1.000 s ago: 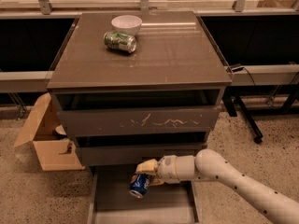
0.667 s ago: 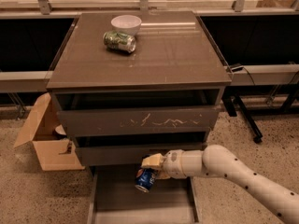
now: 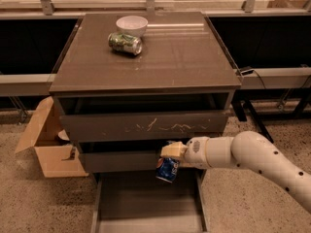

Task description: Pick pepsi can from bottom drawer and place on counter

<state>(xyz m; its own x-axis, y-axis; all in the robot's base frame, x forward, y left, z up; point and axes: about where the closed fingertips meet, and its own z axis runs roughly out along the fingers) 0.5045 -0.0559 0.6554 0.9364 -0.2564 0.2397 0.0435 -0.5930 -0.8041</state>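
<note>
Holding the pepsi can (image 3: 167, 169) in the gripper (image 3: 170, 154), well below the counter (image 3: 184, 57) and just forward of its front edge, slightly right of its middle; reaching in from the counter's right side on a white arm (image 3: 252, 154); tan fingers (image 3: 173, 149) pinched on the can's top end, not spread.

Hanging straight beneath those fingers; long axis near upright, lower end tipped a little to the left, logo facing out; clear of the floor of the bottom drawer (image 3: 146, 203), which stands pulled out far below the counter.

Judged mid-task: pick done, placing not yet begun.

Turning on one relation for the coming move: counter lying up and behind the can, with the scratched drawer (image 3: 146, 125) and the counter's front lip between; probably calling for a rise forward of that lip first, then travel back over the top.

Bare surface across the counter's front and right; green can (image 3: 125, 42) on its side toward the counter's back left, white bowl (image 3: 131, 24) just behind it; best kept away from both.

Cardboard box (image 3: 48, 144) on the floor, below and left of the counter; no part in this.

Possible risk: grip high on the can, so a swing or slip on the way up; tilt worth correcting before setting down.
</note>
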